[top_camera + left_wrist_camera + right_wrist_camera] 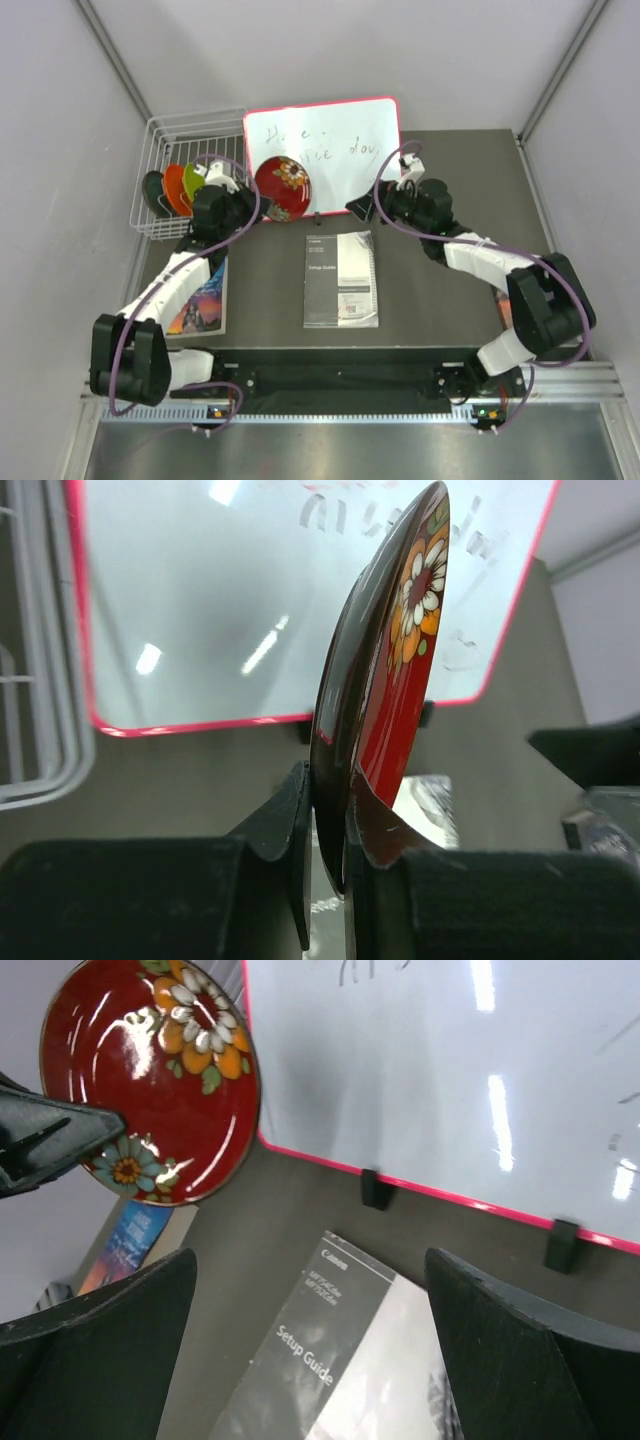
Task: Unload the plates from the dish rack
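Three plates [175, 188], dark teal, orange and green, are seen upright in the rack [197, 116], so most unloading is judged not yet done. A red flowered plate [400, 680] is pinched at its rim by the left gripper [330, 830], outside the rack, before the whiteboard [330, 140]. The right gripper [310, 1360] is spread wide and empty.

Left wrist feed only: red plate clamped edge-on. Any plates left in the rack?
Observer: Three, standing on edge in the dish rack: dark teal plate, orange plate, lime green plate.
Operator: Right gripper?
Observer: The right gripper is open and empty, near the whiteboard, across from the red plate.
Operator: Table below?
Observer: A Setup Guide booklet lies flat mid-table.
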{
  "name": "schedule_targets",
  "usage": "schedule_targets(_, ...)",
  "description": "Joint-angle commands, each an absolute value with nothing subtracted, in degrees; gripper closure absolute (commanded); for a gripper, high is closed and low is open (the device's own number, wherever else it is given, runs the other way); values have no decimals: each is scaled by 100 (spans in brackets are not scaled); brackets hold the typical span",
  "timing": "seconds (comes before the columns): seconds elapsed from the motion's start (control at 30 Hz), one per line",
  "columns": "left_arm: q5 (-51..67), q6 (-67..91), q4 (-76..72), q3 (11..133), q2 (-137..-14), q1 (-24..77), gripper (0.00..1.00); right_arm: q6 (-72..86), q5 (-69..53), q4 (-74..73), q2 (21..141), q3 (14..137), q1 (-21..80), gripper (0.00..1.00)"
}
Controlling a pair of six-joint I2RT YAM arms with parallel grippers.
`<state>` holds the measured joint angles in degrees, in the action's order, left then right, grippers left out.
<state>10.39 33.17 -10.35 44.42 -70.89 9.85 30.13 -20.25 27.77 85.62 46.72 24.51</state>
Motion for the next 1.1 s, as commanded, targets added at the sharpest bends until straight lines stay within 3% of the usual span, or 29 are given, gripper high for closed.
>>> schedule_targets(0.0,1670,3876,-2425,4535,-7057,1317,100,3489,-2566,3909,9096,5097,2742,4)
schedule_targets(0.37,1942,4157,-2997,4166,-7444,1986,100,3797,-2883,5387,9905,5150,2795,5)
schedule_targets(0.5,1811,4113,-3014,4052,-7532,2135,100,3919,-3040,5686,10151,5264,2804,14)
schedule_targets(0.6,1758,4122,-3067,3973,-7567,2206,100,4069,-3216,6142,10397,5273,2795,40)
schedule_targets(0.63,1749,4131,-3111,3955,-7576,2215,100,4243,-3408,6291,10467,5282,2795,79)
schedule_targets(0.67,1740,4113,-3137,3938,-7602,2232,100,4332,-3488,6606,10607,5282,2795,93)
schedule_targets(0.7,1732,4113,-3146,3938,-7611,2232,100,4516,-3620,6722,10661,5274,2786,100)
schedule_targets(0.83,1574,4000,-3068,3929,-7603,2232,100,4676,-3630,7022,10592,5028,2638,100)
schedule_targets(0.87,1556,3938,-2998,3937,-7611,2232,96,4684,-3595,7022,10521,4958,2593,100)
schedule_targets(0.9,1503,3763,-2884,3998,-7603,2232,83,4719,-3464,6979,10425,4792,2523,100)
schedule_targets(0.93,1312,3666,-2744,4051,-7603,2232,50,4728,-3385,6918,10189,4686,2366,100)
schedule_targets(1.03,1021,3183,-2286,4236,-7542,2232,27,4580,-2937,6348,9435,4229,1875,100)
schedule_targets(1.07,689,3060,-2120,4289,-7498,2224,14,4466,-2770,6024,9178,4001,1742,100)
